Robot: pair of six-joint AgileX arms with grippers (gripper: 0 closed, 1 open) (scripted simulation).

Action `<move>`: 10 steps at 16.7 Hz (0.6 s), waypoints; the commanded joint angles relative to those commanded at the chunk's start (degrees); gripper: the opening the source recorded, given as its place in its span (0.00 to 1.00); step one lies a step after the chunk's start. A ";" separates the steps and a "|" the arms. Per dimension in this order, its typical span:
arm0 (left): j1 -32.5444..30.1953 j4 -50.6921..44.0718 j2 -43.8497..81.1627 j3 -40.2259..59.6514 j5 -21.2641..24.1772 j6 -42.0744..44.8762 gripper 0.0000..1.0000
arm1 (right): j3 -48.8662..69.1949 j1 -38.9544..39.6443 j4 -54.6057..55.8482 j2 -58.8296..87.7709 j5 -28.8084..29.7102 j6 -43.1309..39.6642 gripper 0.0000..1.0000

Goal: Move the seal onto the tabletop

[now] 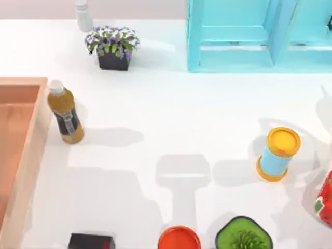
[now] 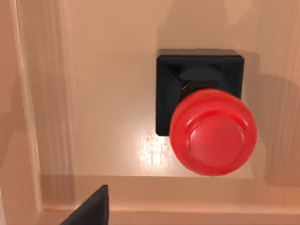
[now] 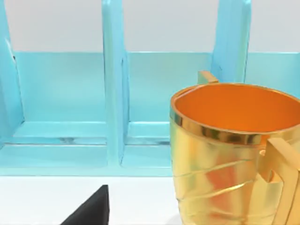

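White tabletop (image 1: 171, 119) spreads broad and plain, shadows across its middle. Turquoise shelf (image 1: 259, 33) stands along the far edge toward the right. Wooden tray (image 1: 23, 150) with raised edges sits at the left side. Left wrist view looks straight down into that tray: the seal (image 2: 206, 117) stands upright on the tray floor, black square base, glossy red knob. One dark fingertip (image 2: 91, 208) of the left gripper shows near it, not touching; spread cannot be told. Right wrist view: gold cup (image 3: 236, 154) before the shelf. Bottle (image 1: 65, 111) stands just beside the tray.
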 joint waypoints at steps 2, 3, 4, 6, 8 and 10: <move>0.55 -2.63 2.85 2.55 0.07 0.86 1.00 | 0.00 0.00 0.00 0.00 0.00 0.00 1.00; 0.65 -3.15 3.40 3.05 0.10 1.03 1.00 | 0.00 0.00 0.00 0.00 0.00 0.00 1.00; 0.65 -3.16 3.40 3.05 0.10 1.03 1.00 | 0.00 0.00 0.00 0.00 0.00 0.00 1.00; 0.65 -3.16 3.40 3.05 0.10 1.03 1.00 | 0.00 0.00 0.00 0.00 0.00 0.00 1.00; 0.38 -2.83 3.27 2.72 0.08 0.95 1.00 | 0.00 0.00 0.00 0.00 0.00 0.00 1.00; 0.50 -0.77 3.77 0.77 0.09 0.93 1.00 | 0.00 0.00 0.00 0.00 0.00 0.00 1.00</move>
